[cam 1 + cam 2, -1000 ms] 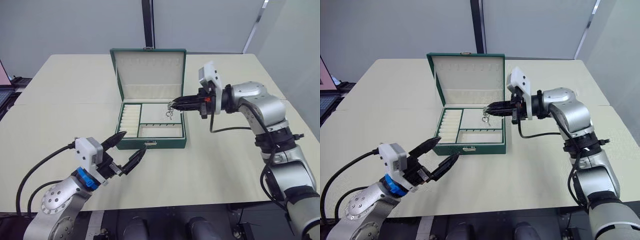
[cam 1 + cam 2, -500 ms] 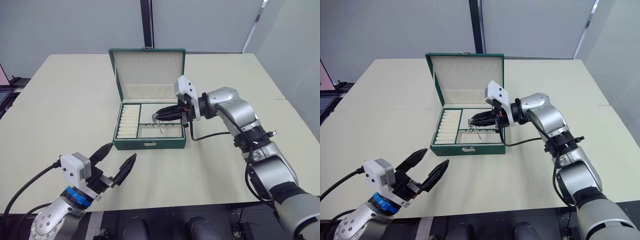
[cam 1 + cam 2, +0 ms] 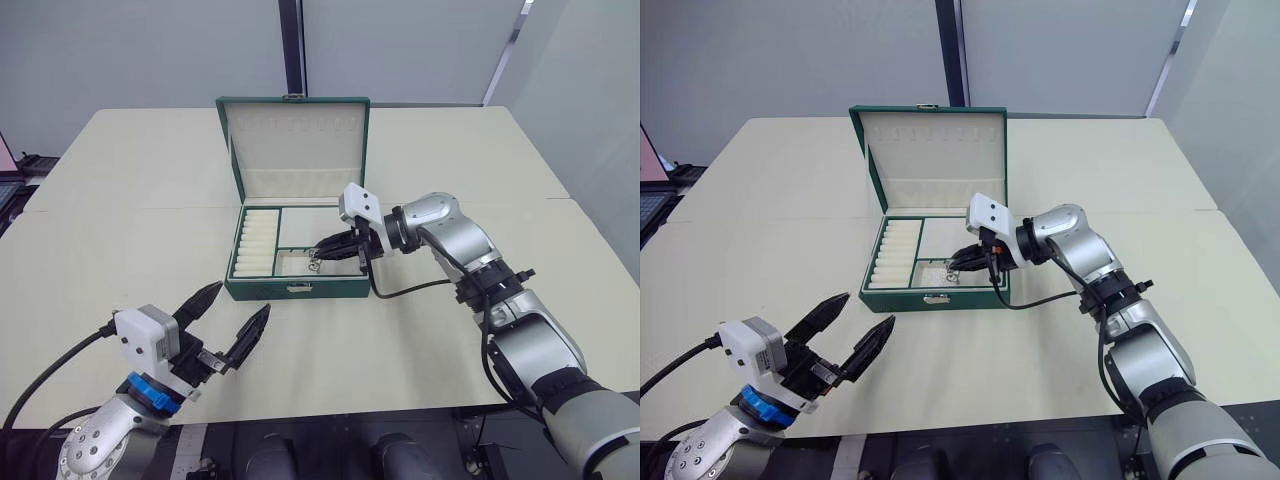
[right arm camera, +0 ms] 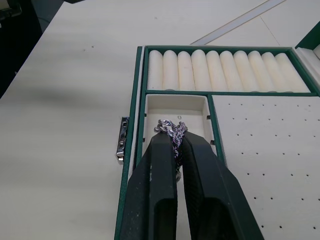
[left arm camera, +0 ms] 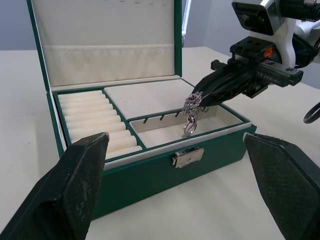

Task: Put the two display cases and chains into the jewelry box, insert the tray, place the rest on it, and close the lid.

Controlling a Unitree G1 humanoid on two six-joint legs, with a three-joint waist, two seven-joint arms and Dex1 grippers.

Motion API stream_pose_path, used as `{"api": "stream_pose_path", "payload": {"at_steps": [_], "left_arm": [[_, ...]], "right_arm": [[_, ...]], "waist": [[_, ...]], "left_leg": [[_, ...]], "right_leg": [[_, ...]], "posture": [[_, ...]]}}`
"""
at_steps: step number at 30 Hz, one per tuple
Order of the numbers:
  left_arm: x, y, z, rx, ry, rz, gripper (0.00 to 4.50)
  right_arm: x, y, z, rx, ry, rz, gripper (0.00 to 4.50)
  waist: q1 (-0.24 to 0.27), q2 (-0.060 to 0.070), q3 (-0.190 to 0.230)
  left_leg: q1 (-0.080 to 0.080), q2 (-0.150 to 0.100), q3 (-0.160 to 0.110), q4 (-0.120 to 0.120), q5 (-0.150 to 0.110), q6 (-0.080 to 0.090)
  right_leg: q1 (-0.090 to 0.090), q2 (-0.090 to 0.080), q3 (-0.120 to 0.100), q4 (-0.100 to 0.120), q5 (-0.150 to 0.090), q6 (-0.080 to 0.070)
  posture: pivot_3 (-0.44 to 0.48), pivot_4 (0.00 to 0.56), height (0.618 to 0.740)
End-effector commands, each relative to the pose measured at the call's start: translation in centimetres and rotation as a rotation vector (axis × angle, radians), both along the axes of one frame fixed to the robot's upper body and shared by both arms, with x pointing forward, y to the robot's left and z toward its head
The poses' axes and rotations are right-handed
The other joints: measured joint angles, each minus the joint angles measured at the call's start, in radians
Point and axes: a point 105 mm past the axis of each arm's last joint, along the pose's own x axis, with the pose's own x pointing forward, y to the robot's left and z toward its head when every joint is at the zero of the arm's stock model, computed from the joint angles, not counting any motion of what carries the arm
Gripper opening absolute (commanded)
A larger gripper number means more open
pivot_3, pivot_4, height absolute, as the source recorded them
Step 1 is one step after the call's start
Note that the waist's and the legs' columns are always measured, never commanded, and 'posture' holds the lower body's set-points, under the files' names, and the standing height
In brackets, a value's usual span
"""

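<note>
Over the front compartment of the box (image 3: 300, 262) on the table (image 3: 120, 200), the right hand (image 5: 197, 97) pinches a chain (image 5: 190, 112), which looks light, limp and slippery, best gripped by its bunched clump; the left hand (image 3: 228, 317) is released.

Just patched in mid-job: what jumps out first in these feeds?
The open jewelry box sits mid-table with its lid standing upright and the tray already seated inside. The right tool is pinched on a silvery chain, which dangles over the tray's front compartment beside the ridged ring rolls. Nearer the robot, the left tool is off the table, fingers spread and holding nothing.
</note>
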Motion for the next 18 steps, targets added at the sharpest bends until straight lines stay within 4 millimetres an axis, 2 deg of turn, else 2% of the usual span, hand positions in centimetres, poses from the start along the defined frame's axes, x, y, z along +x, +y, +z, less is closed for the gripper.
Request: {"api": "stream_pose_path", "payload": {"at_steps": [1,2,4,6,11,15,18], "left_arm": [[0.0,-0.5,0.8,0.016,-0.037,-0.020,4.50],[0.1,-0.6,0.8,0.016,-0.038,-0.024,4.50],[0.2,-0.7,0.8,0.016,-0.040,-0.029,4.50],[0.3,-0.7,0.8,0.017,-0.041,-0.033,4.50],[0.6,-0.6,0.8,0.020,-0.043,-0.037,4.50],[0.9,-0.4,0.9,0.016,-0.035,-0.056,4.50],[1.2,0.7,1.0,0.057,-0.029,-0.059,4.50]], "right_arm": [[0.1,0.1,0.4,0.002,-0.028,-0.002,0.01],[0.2,0.0,0.3,-0.002,-0.026,-0.008,0.01],[0.2,-0.2,0.3,-0.003,-0.019,-0.013,0.68],[0.2,-0.3,0.4,-0.001,-0.013,-0.014,1.04],[0.1,-0.6,1.0,0.020,-0.003,-0.012,2.34],[-0.3,-1.5,2.4,0.084,0.001,-0.005,3.41],[-1.2,-3.3,4.0,0.178,0.031,0.018,4.44]], "waist": [[0.000,0.000,0.000],[0.000,0.000,0.000],[0.000,0.000,0.000],[0.000,0.000,0.000],[0.000,0.000,0.000],[0.002,0.000,0.000],[0.005,0.000,0.000]], "left_leg": [[0.000,0.000,0.000,0.000,0.000,0.000],[0.000,0.000,0.000,0.000,0.000,0.000],[0.000,0.000,0.000,0.000,0.000,0.000],[0.000,0.000,0.000,0.000,0.000,0.000],[0.000,0.000,0.000,0.000,0.000,0.000],[0.000,0.000,0.000,0.000,0.000,0.000],[0.000,0.000,0.000,0.000,0.000,0.000]], "right_leg": [[0.000,0.000,0.000,0.000,0.000,0.000],[0.000,0.000,0.000,0.000,0.000,0.000],[0.000,0.000,0.000,0.000,0.000,0.000],[0.000,0.000,0.000,0.000,0.000,0.000],[0.000,0.000,0.000,0.000,0.000,0.000],[0.000,0.000,0.000,0.000,0.000,0.000],[0.000,0.000,0.000,0.000,0.000,0.000]], "posture": [[0.000,0.150,0.740],[0.000,0.150,0.740],[0.000,0.150,0.740],[0.000,0.150,0.740],[0.000,0.150,0.740],[0.000,0.150,0.740],[0.000,0.150,0.740]]}}
